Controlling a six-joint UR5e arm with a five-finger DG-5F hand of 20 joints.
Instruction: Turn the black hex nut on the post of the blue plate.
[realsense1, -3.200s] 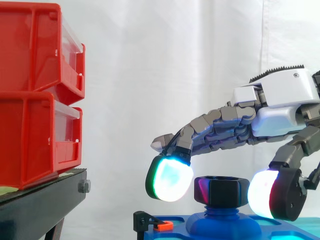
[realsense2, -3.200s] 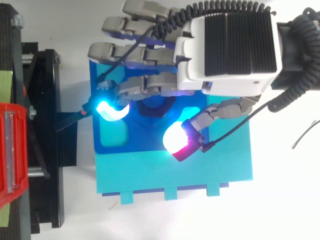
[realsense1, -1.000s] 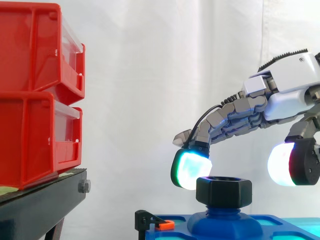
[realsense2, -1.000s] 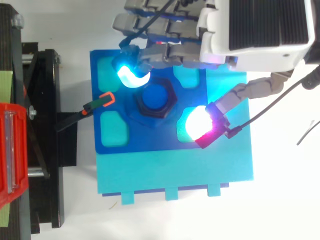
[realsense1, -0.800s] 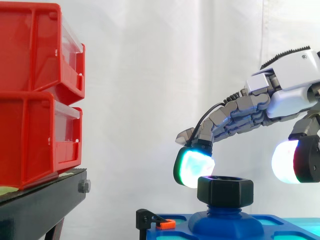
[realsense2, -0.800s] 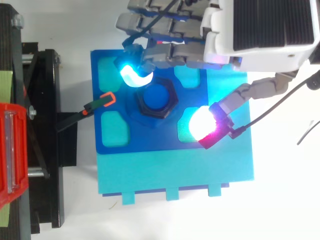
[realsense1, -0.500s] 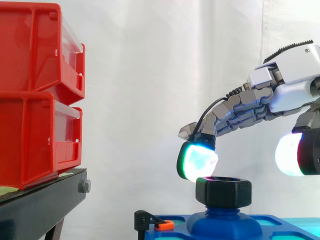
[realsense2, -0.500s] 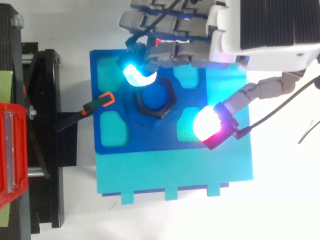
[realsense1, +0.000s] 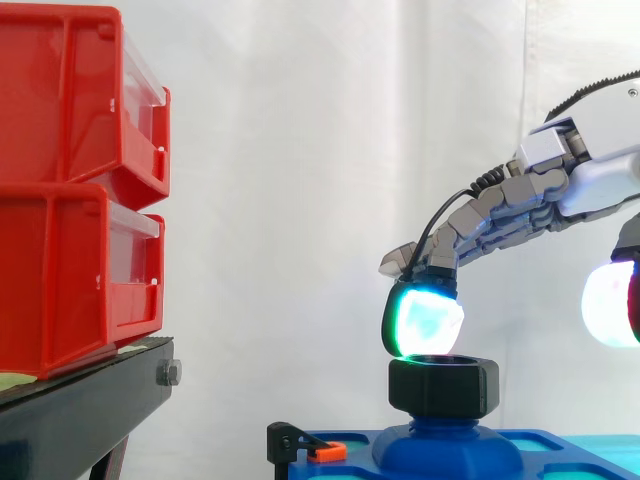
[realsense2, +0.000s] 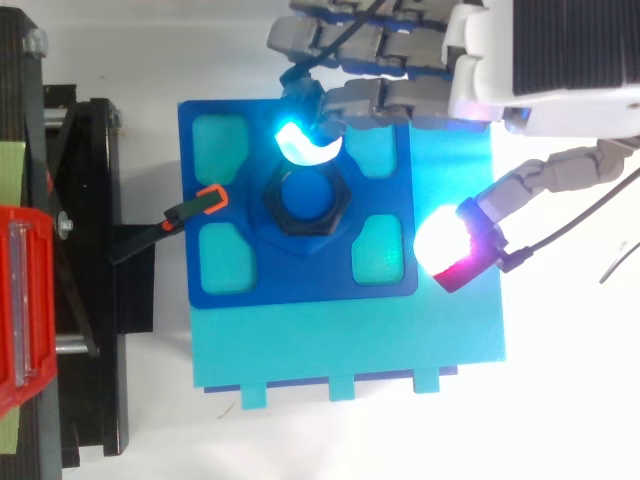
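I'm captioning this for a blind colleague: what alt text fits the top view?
The robot hand reaches in from the upper right, open, one glowing cyan fingertip at the upper edge of the black hex nut on the blue plate, its white-magenta thumb pad off to the right, clear of the nut.

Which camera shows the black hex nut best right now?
The top view: the black hex nut shows its six-sided outline around the blue post. The side view shows the nut in profile, with a glowing fingertip seen just above it.
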